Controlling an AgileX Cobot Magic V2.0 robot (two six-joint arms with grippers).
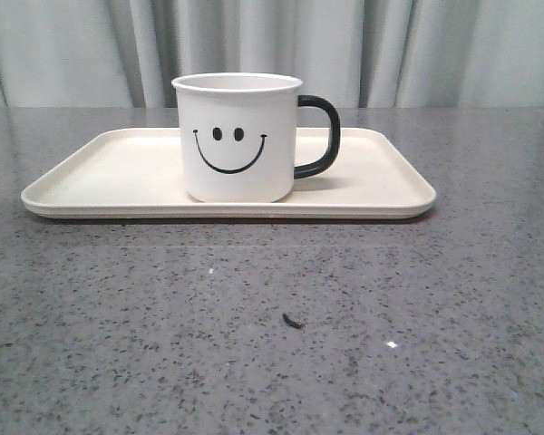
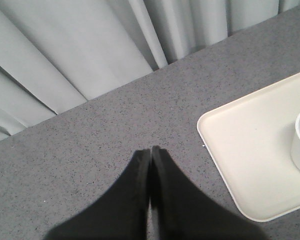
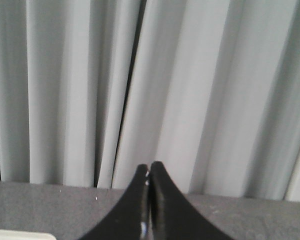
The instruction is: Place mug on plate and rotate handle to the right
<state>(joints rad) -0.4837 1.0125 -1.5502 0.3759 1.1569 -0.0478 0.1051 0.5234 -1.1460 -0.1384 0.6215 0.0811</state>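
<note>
Left gripper (image 2: 151,152) closed, mug (image 1: 238,136) on plate (image 1: 100,172)

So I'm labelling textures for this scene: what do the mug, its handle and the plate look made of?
The mug looks like white enamelled metal, judging by its thin rolled rim, though glazed ceramic is possible. Its handle is glossy black, with highlights. The plate looks like matte cream plastic or melamine, with no glare on it.

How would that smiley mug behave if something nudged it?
The mug looks rigid and squat, with a flat base, so it would probably slide rather than tip. The plate under it looks smooth, so it may skid easily. A push on the handle would likely spin it.
</note>
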